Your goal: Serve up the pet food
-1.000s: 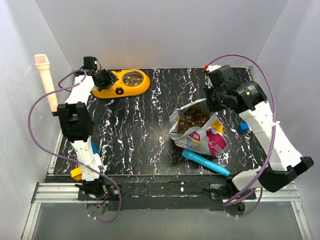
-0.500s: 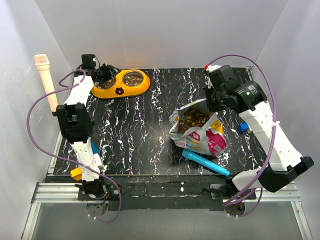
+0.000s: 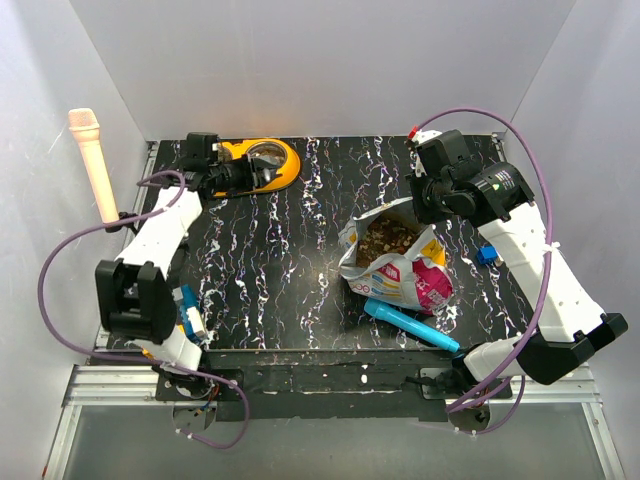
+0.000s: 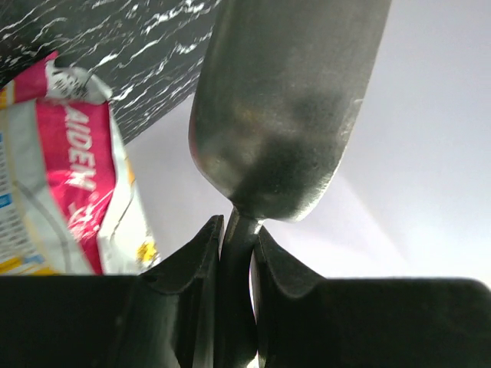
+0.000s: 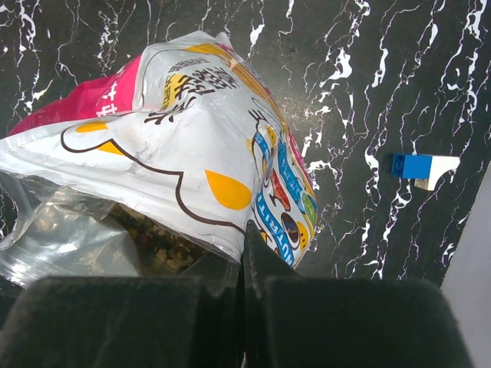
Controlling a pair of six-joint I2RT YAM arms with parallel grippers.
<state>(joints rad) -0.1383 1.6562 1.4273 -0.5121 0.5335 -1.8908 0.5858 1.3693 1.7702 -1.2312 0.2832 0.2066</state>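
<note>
Grips the thin stem of the grey metal scoop in the left hand, fingers clamped on it. Has swung this hand from above the left cup to over the middle of the orange bowl, elbow now lower toward the near edge. Pinches the rim of the printed pouch with the right hand, pressed together on it, unmoved as before. Shows the pet food inside the open pouch on the desk, and some in the bowl's right cup.
</note>
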